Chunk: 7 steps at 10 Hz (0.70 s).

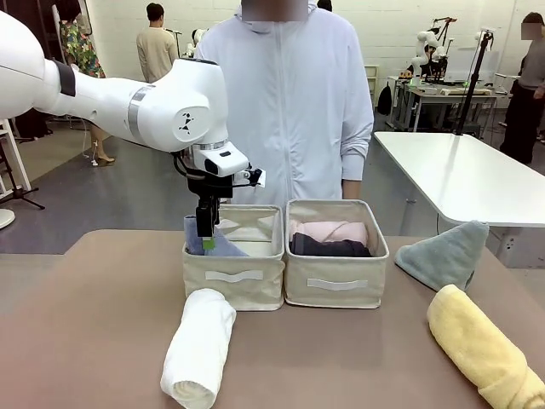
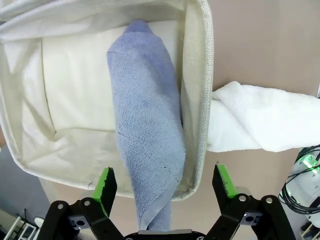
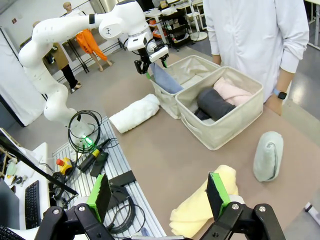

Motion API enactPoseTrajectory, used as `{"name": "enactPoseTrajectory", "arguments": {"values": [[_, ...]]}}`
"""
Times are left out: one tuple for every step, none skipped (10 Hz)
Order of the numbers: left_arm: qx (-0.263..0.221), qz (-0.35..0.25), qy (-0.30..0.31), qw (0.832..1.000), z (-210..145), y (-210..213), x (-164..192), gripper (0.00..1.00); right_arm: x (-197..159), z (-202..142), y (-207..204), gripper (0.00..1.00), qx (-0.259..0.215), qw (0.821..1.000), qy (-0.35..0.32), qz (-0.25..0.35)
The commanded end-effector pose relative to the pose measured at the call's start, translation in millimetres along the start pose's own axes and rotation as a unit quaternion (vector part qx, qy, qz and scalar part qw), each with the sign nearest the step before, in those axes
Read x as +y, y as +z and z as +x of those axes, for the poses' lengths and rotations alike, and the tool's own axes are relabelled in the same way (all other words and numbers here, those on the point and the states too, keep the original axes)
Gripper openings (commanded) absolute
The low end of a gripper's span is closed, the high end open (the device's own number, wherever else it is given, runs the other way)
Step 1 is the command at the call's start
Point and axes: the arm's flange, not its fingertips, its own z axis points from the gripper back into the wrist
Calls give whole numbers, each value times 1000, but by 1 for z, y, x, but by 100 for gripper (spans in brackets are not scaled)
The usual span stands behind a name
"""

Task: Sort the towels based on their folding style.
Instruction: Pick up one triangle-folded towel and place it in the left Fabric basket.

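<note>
- Over the left bin point(image 1: 234, 285), at centre left of the front view, the left tool point(image 1: 207, 234) hangs with its jaws spread wide, and the green pads stand either side of the blue towel point(image 2: 147, 125) without pinching it.
- Blue towel: it lies inside that bin along one wall, with one end lapping over the rim just under the tool.
- Right bin point(image 1: 336, 294), just beside the left one, holds the pink roll point(image 1: 328, 230) and the grey roll point(image 1: 328, 248) side by side.
- On the tabletop point(image 1: 102, 307), the white roll point(image 1: 200, 345) lies at lower centre left, with one end close to the left bin's front wall. The yellow roll point(image 1: 481, 349) lies at lower right. The green towel point(image 1: 447, 251), folded to a peak, sits to the right of the right bin.
- Right tool point(image 3: 159, 187): its jaws are spread with nothing between them, above the yellow roll at the bottom of its wrist view.
- Handling, as a judgement: the terry looks light, soft and limp, and not slippery. A roll will likely loosen if lifted by one end, so take it across the middle with the pads sunk deep. Take the green towel at its thick folded edge, so that the layers stay together.
</note>
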Motion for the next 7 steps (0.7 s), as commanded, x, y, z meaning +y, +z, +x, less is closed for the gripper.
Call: {"name": "enactPoseTrajectory", "arguments": {"values": [[-6,1,-4,1000,-6,1,-4,100,0,3,2,100,-13,1000,9,5],[-4,6,-5,1000,-15,19,-12,100,0,3,2,100,-13,1000,9,5],[-34,16,-9,999,-41,57,-26,100,0,3,2,100,-13,1000,9,5],[-71,34,0,997,-80,98,-45,100,0,3,2,100,-13,1000,9,5],[-100,51,22,993,-121,123,-66,100,0,3,2,100,-13,1000,9,5],[-105,67,39,991,-154,130,-84,100,0,3,2,100,-13,1000,9,5],[-99,72,58,991,-182,124,-101,100,0,3,2,100,-13,1000,9,5]]}}
